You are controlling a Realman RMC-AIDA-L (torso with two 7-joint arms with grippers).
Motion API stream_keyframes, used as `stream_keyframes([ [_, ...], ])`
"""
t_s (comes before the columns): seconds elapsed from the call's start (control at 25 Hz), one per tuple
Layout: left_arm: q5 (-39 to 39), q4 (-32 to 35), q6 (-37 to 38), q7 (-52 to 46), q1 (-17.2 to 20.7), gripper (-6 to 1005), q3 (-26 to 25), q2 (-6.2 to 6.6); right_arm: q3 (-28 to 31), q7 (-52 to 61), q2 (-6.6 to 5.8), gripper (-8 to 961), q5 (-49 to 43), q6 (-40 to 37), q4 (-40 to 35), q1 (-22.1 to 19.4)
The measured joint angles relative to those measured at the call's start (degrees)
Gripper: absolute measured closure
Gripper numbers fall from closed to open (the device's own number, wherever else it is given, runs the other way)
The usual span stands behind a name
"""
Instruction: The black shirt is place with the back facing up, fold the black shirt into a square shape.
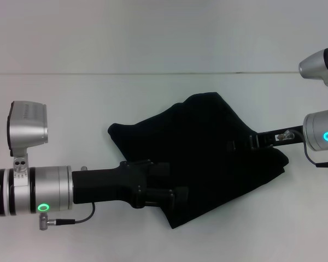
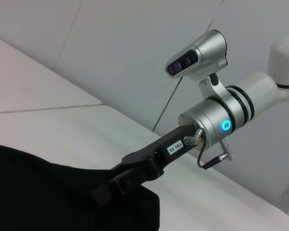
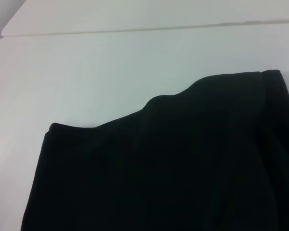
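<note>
One black shirt (image 1: 208, 147) between two grippers.

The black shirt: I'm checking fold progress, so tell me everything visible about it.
The black shirt is plain matte soft fabric with no print, lying bunched and partly folded in an irregular shape on the white table, not yet square. The left pincer is at its near edge, and the right pincer reaches onto its right side. Black on black hides whether the right pincer grips the cloth.
</note>
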Motion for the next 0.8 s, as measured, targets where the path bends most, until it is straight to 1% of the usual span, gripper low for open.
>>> stream_keyframes([
  [0.64,0.0,-0.6,-0.3,-0.6,0.0,127,0.0,0.09,0.8,-1.1,0.12,650,0.0,0.8,0.4,-0.2],
  [0.72,-0.1,-0.6,-0.3,-0.6,0.0,127,0.0,0.12,0.8,-1.2,0.13,877,0.0,0.7,0.4,-0.2],
  [0.8,-0.2,-0.6,-0.3,-0.6,0.0,128,0.0,0.12,0.8,-1.4,0.14,881,0.0,0.8,0.4,-0.2],
])
